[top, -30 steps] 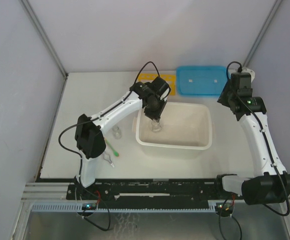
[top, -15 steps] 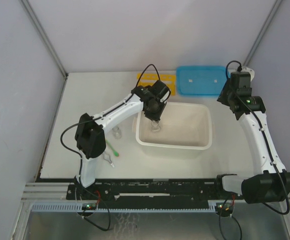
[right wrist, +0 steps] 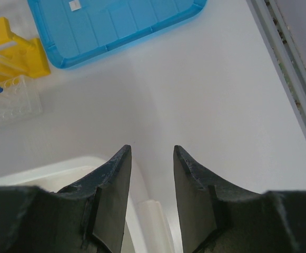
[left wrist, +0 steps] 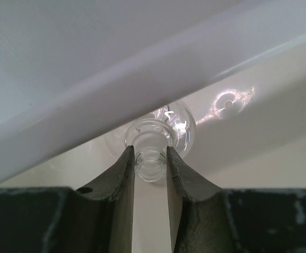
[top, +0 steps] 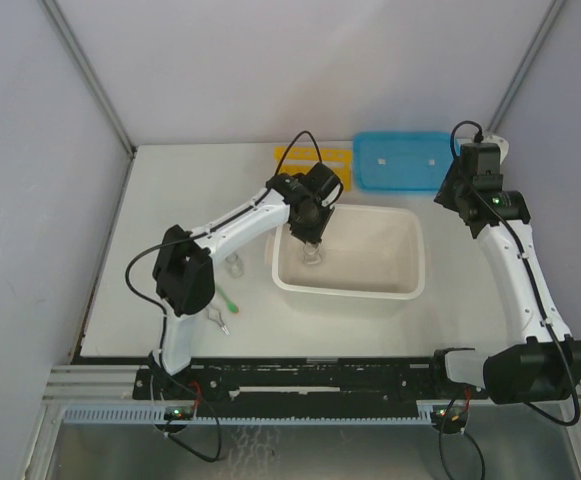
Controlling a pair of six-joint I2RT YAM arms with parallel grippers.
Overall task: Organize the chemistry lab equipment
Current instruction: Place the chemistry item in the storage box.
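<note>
Gripping a round clear glass flask (left wrist: pixel 158 132) by its neck, left gripper (left wrist: pixel 150 158) hangs inside the white tub (top: pixel 402 285) near its left wall, fingers pinched on both sides of the neck. Right gripper (right wrist: pixel 151 158) empty, jaws parted, over bare table beside the blue lid (right wrist: pixel 116 23).

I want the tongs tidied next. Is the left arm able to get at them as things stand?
Probably not yet: the left gripper is shut on a glass flask inside the white tub. The tongs lie uncovered near its base.
</note>
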